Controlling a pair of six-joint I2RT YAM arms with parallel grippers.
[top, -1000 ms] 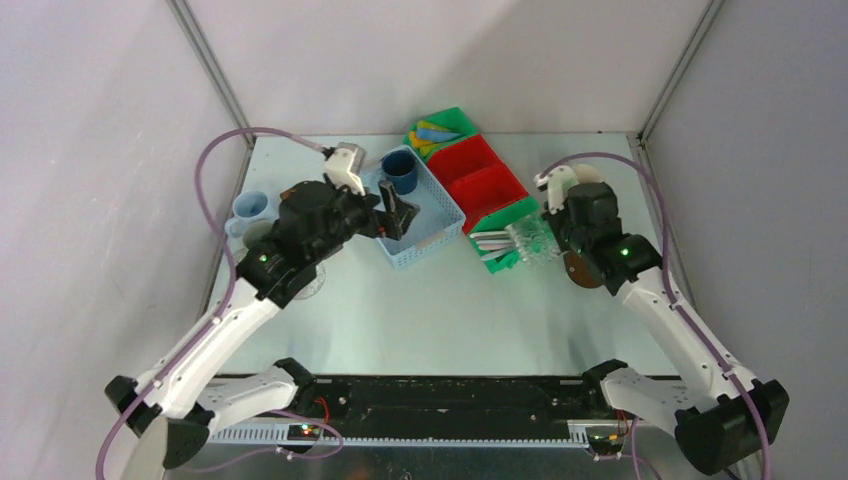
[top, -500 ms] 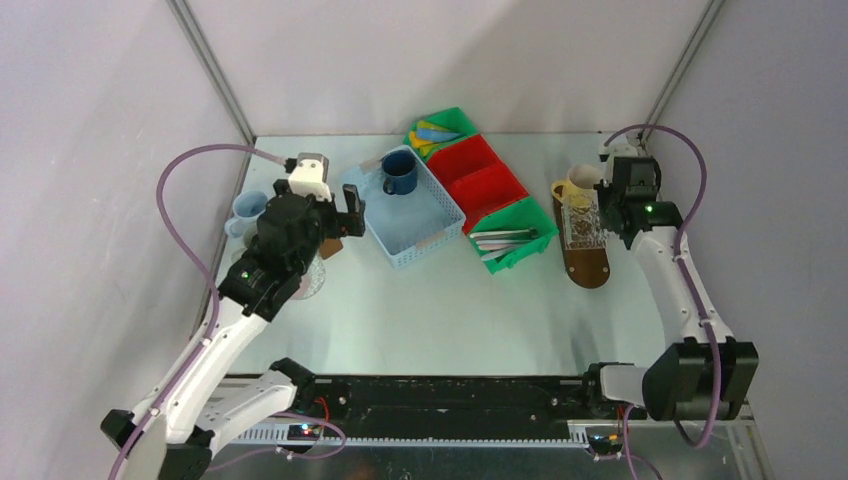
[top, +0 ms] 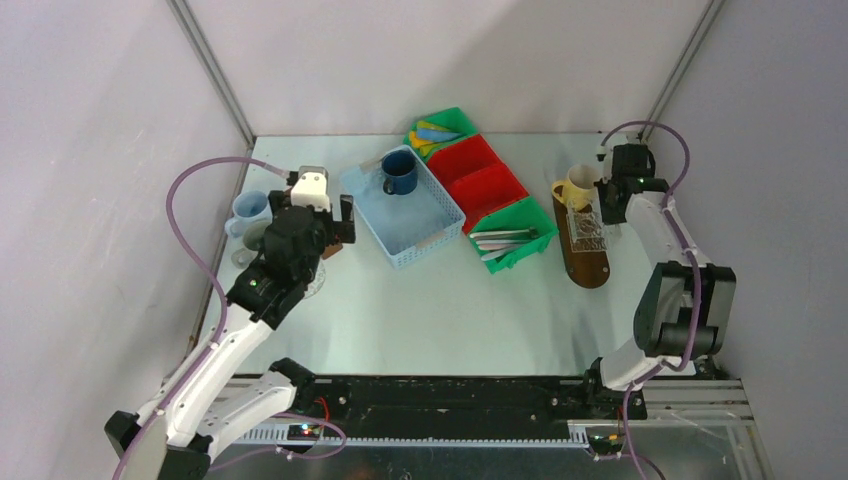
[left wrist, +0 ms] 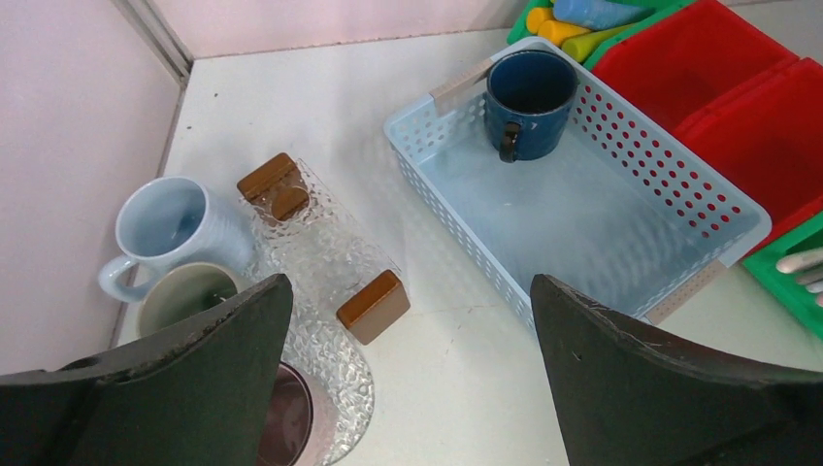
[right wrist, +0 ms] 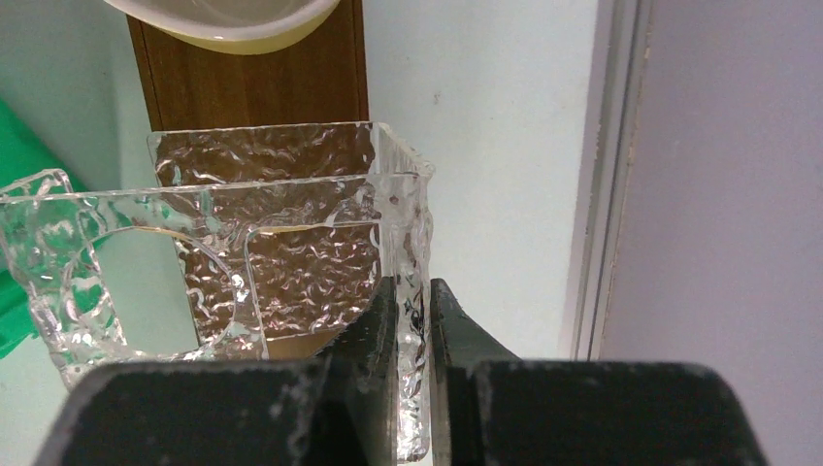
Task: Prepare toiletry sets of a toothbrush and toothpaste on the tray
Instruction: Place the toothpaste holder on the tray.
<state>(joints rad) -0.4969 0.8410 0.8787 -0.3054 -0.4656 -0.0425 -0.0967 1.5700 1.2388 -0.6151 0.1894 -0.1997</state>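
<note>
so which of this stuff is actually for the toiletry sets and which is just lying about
For the job: tray, cream mug, clear holder pinched in right tool, toothbrushes, tubes, dark blue mug, pale blue mug.
Lying about: blue basket, red bins, glass piece with wooden blocks.

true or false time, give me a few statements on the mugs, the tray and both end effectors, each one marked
1. The dark blue mug stands in the light blue basket. True.
2. The left end effector is shut. False: its jaws stand wide open, holding nothing.
3. The right end effector pinches a wall of the clear glass holder. True.
4. The cream mug sits in a red bin. False: it stands on the brown tray.
</note>
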